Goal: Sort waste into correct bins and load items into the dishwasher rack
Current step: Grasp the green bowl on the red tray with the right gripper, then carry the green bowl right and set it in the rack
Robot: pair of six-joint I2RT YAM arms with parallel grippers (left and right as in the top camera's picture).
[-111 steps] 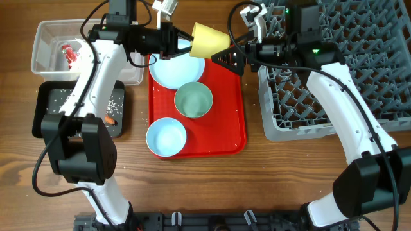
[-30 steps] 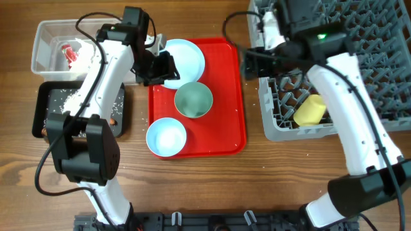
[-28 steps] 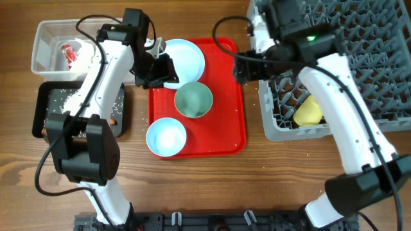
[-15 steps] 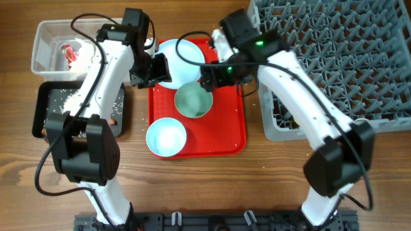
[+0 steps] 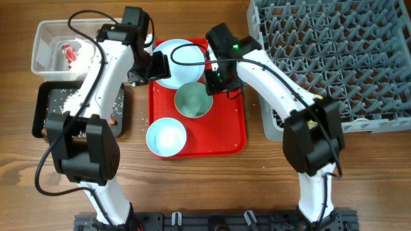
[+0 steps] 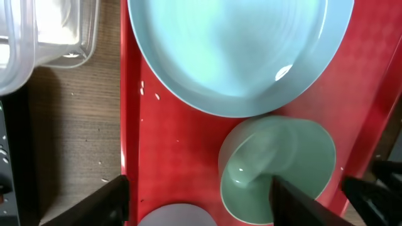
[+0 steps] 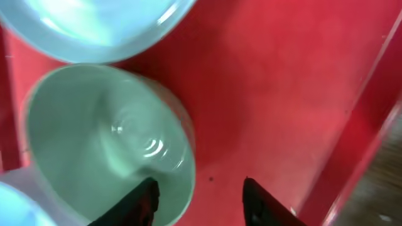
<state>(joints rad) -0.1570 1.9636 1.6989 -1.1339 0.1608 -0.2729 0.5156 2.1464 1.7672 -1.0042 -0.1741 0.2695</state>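
On the red tray [image 5: 226, 138] lie a large light-blue plate [image 5: 183, 61], a pale green bowl [image 5: 192, 101] and a small light-blue bowl [image 5: 166, 136]. My right gripper [image 7: 202, 201] is open astride the green bowl's [image 7: 100, 138] right rim, one finger inside and one over the tray. My left gripper [image 6: 201, 201] hangs open and empty by the plate's [image 6: 232, 50] left edge. Red-and-white wrapper [image 5: 69, 54] lies in the clear tub [image 5: 51, 32]. Rice and a carrot [image 5: 111, 119] sit in the black tray [image 5: 45, 122]. The grey rack [image 5: 359, 64] stands at the right.
A sliver of the yellow cup [image 5: 311, 113] shows in the rack's front left corner, mostly hidden under my right forearm. A few rice grains lie on the wood beside the black tray. The clear tub's corner [image 6: 56, 37] sits close to the red tray's left edge.
My right arm swung left from the rack to the green bowl and its jaws narrowed, leaving the yellow cup in the rack. My left gripper opened wider and shifted slightly by the plate.
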